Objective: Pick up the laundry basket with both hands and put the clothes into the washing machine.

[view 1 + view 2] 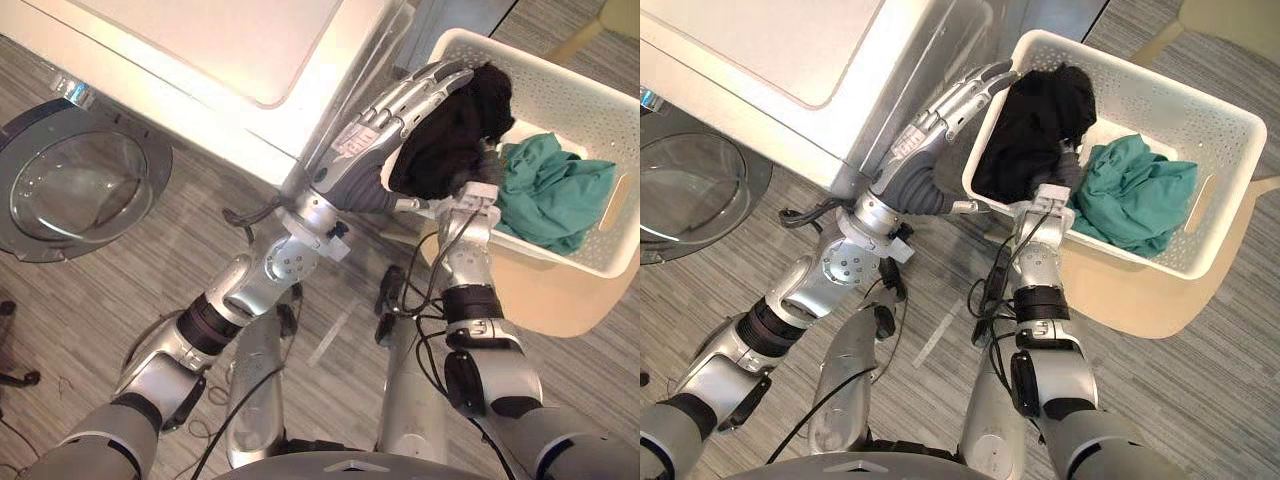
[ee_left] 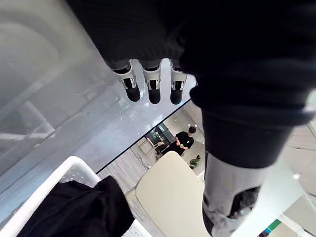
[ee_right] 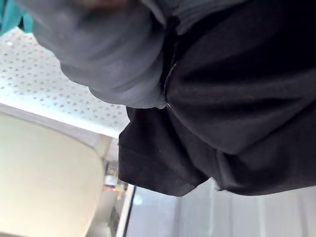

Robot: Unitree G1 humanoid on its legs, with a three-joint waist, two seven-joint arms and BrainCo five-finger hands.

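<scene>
A white perforated laundry basket (image 1: pixel 560 75) rests on a cream chair (image 1: pixel 560 300). Inside it lies a teal garment (image 1: pixel 550 195), and a black garment (image 1: pixel 450 130) is heaped at its left end, rising above the rim. My left hand (image 1: pixel 400 115) is open, its fingers (image 2: pixel 150 89) straight, and lies along the outside of the basket's left rim beside the black garment. My right hand (image 1: pixel 478 200) comes over the near rim and is buried in the black garment (image 3: pixel 237 98).
The white washing machine (image 1: pixel 220 50) stands at the upper left, just left of the basket. Its round door (image 1: pixel 75 185) hangs open over the grey wood-pattern floor. A person (image 2: pixel 183 142) stands far off in the room behind.
</scene>
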